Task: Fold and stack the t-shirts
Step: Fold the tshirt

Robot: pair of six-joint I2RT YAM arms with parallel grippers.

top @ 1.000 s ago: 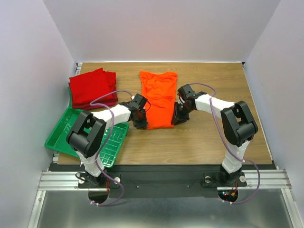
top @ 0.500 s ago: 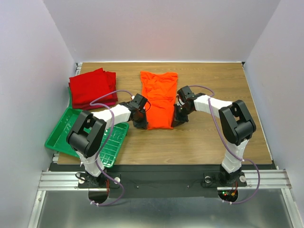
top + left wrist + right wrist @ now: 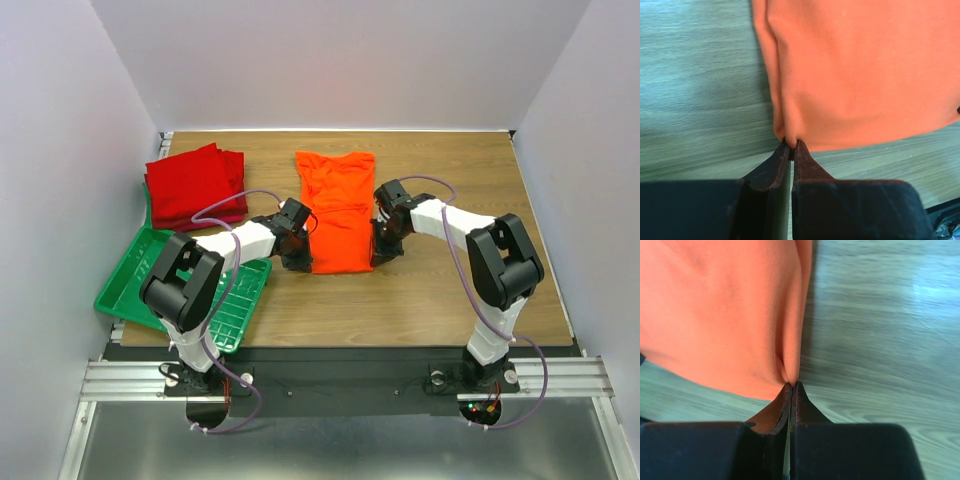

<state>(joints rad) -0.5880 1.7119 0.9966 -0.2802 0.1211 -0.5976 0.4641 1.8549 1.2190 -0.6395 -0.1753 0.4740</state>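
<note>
The bright orange t-shirt (image 3: 337, 205) lies folded into a long strip in the middle of the table. My left gripper (image 3: 299, 262) is shut on its near left corner; the left wrist view (image 3: 791, 144) shows a pinch of orange cloth (image 3: 855, 70) between the tips. My right gripper (image 3: 380, 258) is shut on the near right corner; the right wrist view (image 3: 792, 385) shows the orange cloth (image 3: 715, 310) pinched there too. The deep red t-shirts (image 3: 195, 185) lie folded in a stack at the back left.
A green plastic grid tray (image 3: 125, 290) sits at the near left, partly under my left arm. White walls close in the wooden table (image 3: 470, 170) at the back and sides.
The right gripper has shifted slightly right and nearer, pulling the near edge of the orange shirt a little wider. The left gripper has hardly moved.
</note>
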